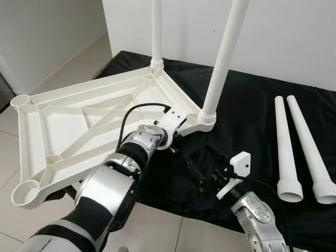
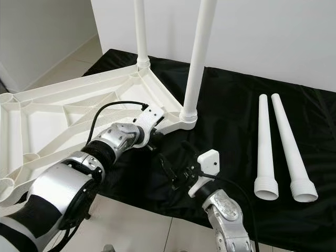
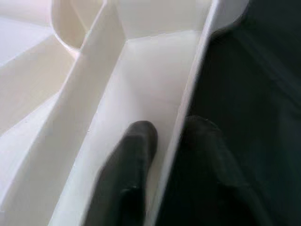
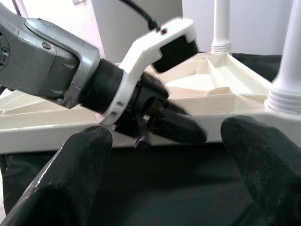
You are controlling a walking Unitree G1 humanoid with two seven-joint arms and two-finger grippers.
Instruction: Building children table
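Note:
The white plastic table top (image 1: 79,121) lies upside down, partly on the black cloth (image 1: 252,105) and partly out over the floor. Two white legs stand upright in its corner sockets, one near (image 1: 223,58) and one farther back (image 1: 156,31). Two loose legs (image 1: 286,147) (image 1: 312,149) lie side by side on the cloth at the right. My left gripper (image 3: 171,141) is shut on the table top's rim beside the near leg, one finger (image 3: 134,160) inside the wall and one outside. My right gripper (image 4: 174,165) stands open just in front of that rim, holding nothing.
Two empty leg sockets (image 1: 21,100) (image 1: 23,191) sit at the table top's left corners, over the tiled floor (image 1: 168,231). A white wall (image 1: 294,37) stands close behind the cloth. Bare cloth lies between the near leg and the loose legs.

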